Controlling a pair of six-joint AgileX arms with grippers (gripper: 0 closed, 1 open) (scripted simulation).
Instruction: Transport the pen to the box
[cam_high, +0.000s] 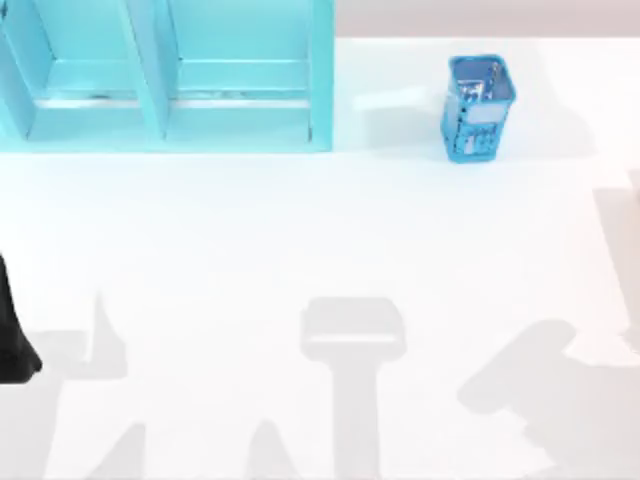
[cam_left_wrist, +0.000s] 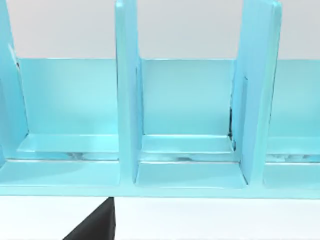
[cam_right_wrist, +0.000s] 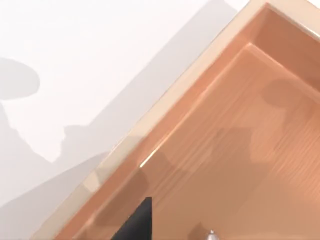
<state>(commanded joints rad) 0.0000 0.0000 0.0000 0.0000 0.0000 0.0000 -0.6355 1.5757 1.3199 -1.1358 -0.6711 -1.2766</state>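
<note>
My right pincer (cam_right_wrist: 137, 222) hangs over the brown box (cam_right_wrist: 175, 107), close to its edge, and a tiny grey tip (cam_right_wrist: 210, 233) beside it may be the pen, but I cannot tell if the pincer is open, closed or holding it. My left pincer (cam_left_wrist: 97, 225) waits at the left side of the white bench (cam_high: 330, 230), facing the blue shelf (cam_left_wrist: 127, 100), and I cannot tell its state either. I think the pen could hit the box edge and bounce out onto the bench if it drops this near the side.
</note>
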